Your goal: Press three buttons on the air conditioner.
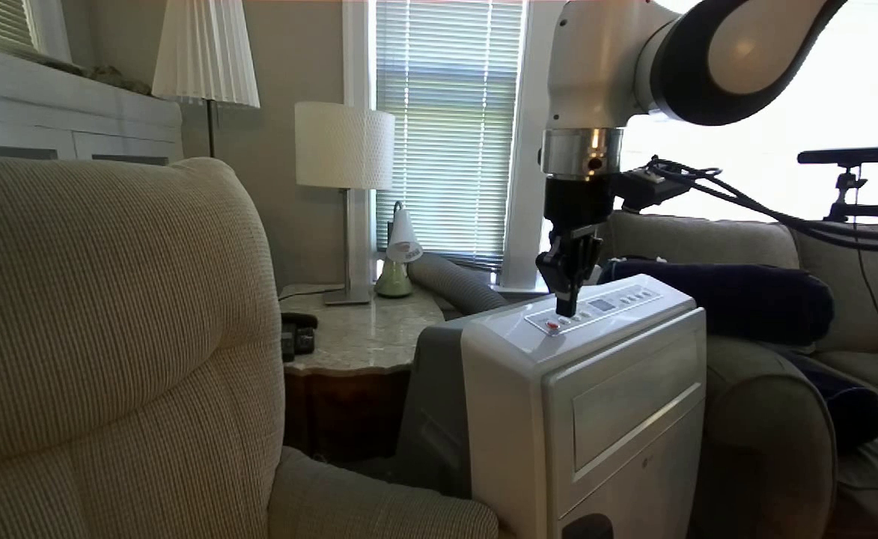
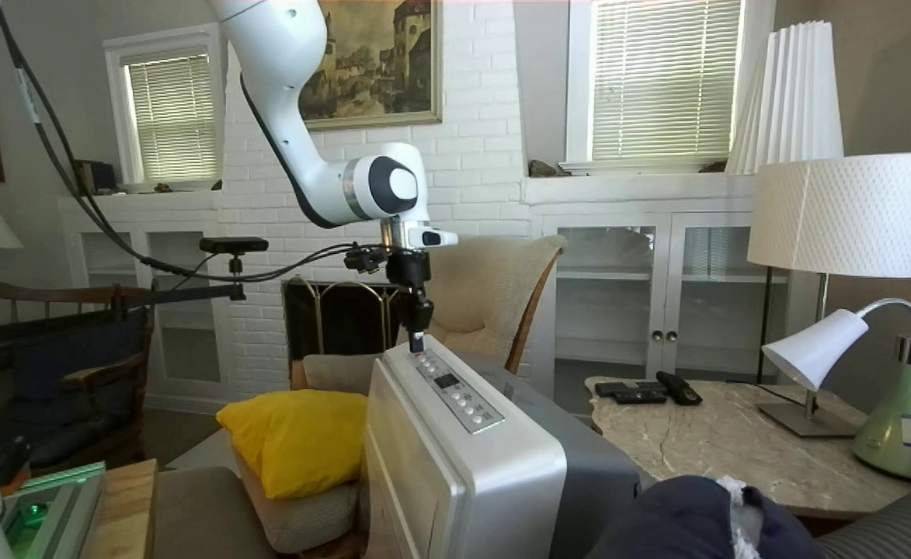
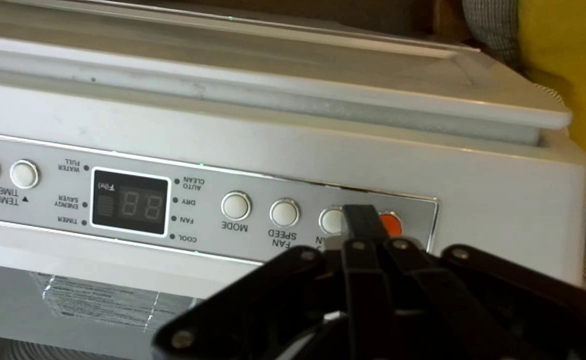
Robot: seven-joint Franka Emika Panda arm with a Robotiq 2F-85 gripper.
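The white air conditioner (image 1: pixel 506 419) stands upright in both exterior views (image 2: pixel 502 481), its control strip on top. In the wrist view, the strip's text is upside down. It has an orange button (image 3: pixel 392 224) at the right end, a white button (image 3: pixel 330 220) partly hidden, a FAN SPEED button (image 3: pixel 285 213), a MODE button (image 3: pixel 236 206) and a dark display (image 3: pixel 130 202). My gripper (image 3: pixel 363 221) is shut and empty, pointing down at the strip's orange-button end (image 1: pixel 566 307). Its tips (image 2: pixel 417 342) overlap the gap between the orange and neighbouring white button. I cannot tell whether they touch.
A beige armchair (image 1: pixel 117 314) stands beside the unit, with a yellow cushion (image 2: pixel 300 439) nearby. A marble side table (image 2: pixel 688 431) holds lamps and remotes behind it. A grey hose (image 1: pixel 457 283) runs behind. A sofa (image 1: pixel 753 419) with a dark bundle (image 1: pixel 730 299) is on another side.
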